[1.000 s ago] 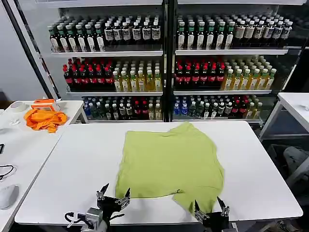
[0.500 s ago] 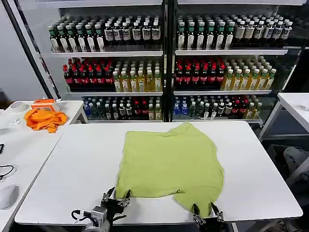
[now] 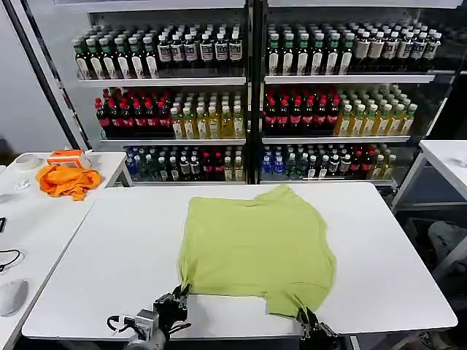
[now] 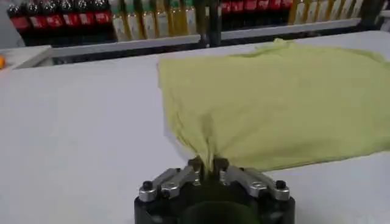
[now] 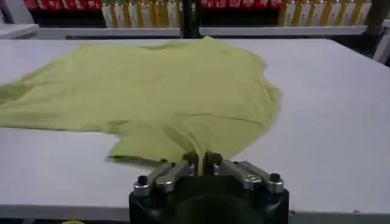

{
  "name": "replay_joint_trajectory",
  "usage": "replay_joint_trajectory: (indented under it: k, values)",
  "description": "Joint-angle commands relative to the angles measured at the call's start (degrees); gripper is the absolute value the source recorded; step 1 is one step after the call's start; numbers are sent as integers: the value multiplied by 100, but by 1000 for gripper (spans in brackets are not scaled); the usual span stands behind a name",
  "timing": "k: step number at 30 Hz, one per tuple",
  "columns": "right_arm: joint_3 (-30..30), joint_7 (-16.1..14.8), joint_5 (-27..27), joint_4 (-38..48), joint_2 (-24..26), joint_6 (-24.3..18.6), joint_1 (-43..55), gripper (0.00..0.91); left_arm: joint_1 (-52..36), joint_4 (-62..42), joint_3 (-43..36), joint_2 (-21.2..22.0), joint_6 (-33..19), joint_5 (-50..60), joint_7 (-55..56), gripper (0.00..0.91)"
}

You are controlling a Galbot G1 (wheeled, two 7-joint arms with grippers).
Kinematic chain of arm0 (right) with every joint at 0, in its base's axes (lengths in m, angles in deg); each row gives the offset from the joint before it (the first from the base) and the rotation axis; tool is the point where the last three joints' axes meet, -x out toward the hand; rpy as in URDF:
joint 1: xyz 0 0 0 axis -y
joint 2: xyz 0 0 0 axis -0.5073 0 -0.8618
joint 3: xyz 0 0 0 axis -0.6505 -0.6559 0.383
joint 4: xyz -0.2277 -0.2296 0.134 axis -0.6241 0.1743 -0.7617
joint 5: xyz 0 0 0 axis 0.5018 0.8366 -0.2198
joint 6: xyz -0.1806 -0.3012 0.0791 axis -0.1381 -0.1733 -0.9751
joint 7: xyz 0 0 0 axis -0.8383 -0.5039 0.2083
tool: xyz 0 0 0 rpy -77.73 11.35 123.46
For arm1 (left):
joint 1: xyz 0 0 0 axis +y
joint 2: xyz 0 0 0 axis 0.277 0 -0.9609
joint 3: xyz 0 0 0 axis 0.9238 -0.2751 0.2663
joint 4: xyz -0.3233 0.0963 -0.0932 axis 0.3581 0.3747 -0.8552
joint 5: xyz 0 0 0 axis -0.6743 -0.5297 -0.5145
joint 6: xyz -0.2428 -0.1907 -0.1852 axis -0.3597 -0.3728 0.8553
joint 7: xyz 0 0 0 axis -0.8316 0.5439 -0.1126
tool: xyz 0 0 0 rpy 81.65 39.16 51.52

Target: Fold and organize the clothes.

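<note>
- The lime T-shirt (image 3: 255, 248) lies spread flat in the middle of our white table (image 3: 109, 248), with one sleeve poking out towards the bottle shelves (image 3: 248, 95) and the other at the near right corner.
- Our left gripper (image 3: 179, 294) sits at the shirt's near left corner; in the left wrist view its jaws are pressed together on a pinch of the hem, and the fabric gathers into small pleats at the bite (image 4: 206, 163).
- Our right gripper (image 3: 305, 318) is at the near right sleeve edge, close to the table's front rim; the right wrist view shows its jaws likewise pinching a fold of the cloth (image 5: 201, 157).
- We judge that both near corners are held so the near edge can be lifted together and carried over, keeping the first fold straight.
- The thin fabric looks soft, so we expect it to sag between the two grips once raised.
- An orange cloth (image 3: 68, 179) lies bunched on the side table (image 3: 29, 219) to our left, well apart from the shirt and no part of this job.
</note>
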Motion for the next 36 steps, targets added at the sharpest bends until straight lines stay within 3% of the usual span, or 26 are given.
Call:
replay_joint_trajectory:
  k: [1,12,18,27,36]
  values:
    - [-12,12,-40,-121,-28,-11,-21,0,95,472,53,-6,-140,-226,-9,20]
    - [309,-26,-25,-1157,191,-73,-614,0,662,1585,293,-99,-217,-266,-6,20]
    - [516,-37,-92,-1344,325,-57,-366,0,596,1717,312,-243,-223,-290,-26,20]
    - [498,-10,-538,-376,870,40,1181,0,-228,649,157,-650,-349,-464,-47,20]
    - [251,-8,-724,552,1195,183,2382,0,-1026,-397,-143,-608,-369,-478,-49,20]
